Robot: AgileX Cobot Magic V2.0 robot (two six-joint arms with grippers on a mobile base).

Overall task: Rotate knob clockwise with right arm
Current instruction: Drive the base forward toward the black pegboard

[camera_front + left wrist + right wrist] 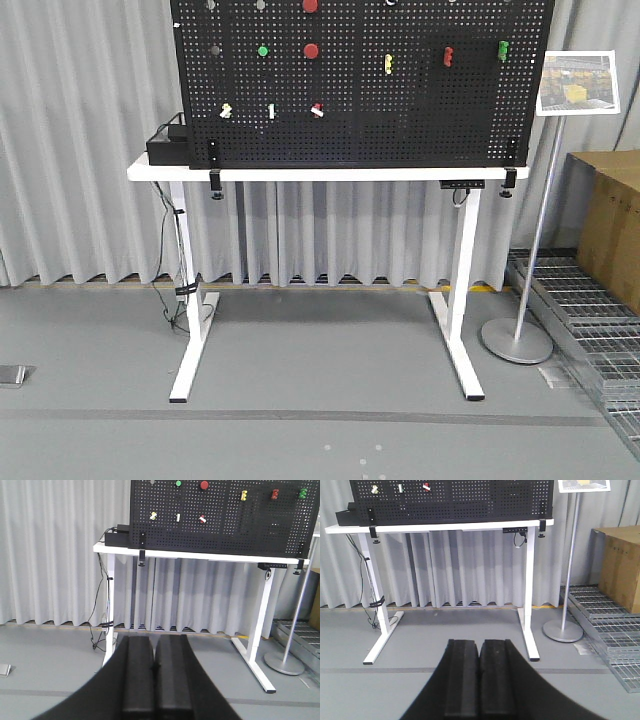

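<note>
1. Pegboard [400, 100]: stands upright on the white table [300, 173], well apart from both arms. The whole approach is yet to do. My read: the biggest risk is the base coming in skewed or too deep and hitting the table legs or top edge before the arm is in reach.
2. Right side is cluttered with a cardboard box [612, 225], floor grating [590, 330] and a sign stand [516, 341] just beside the table's right leg. Drift to the right could put a wheel on the grating or knock the stand over.
3. Right gripper [479, 680]: fingers pressed together, nothing between them, pointing at the floor in front of the table. It has to spread before contact. If it arrives closed it will jab the knob or the board instead of straddling it.
4. Left gripper [154, 680]: also pressed together and empty. It isn't needed here, and would only get in the way if it went along.
5. Knob: ambiguous.
   - Likely the red knob [311, 50], upper board, left of centre.
   - A green knob [263, 50] sits beside it and another red one at the top edge; I can't tell which is meant.
   - All are out of frame in the right wrist view, so the arm must be raised to see them.
   - Risks: wrong knob, an off-centre pinch that slips, or turning the wrong way.
</note>
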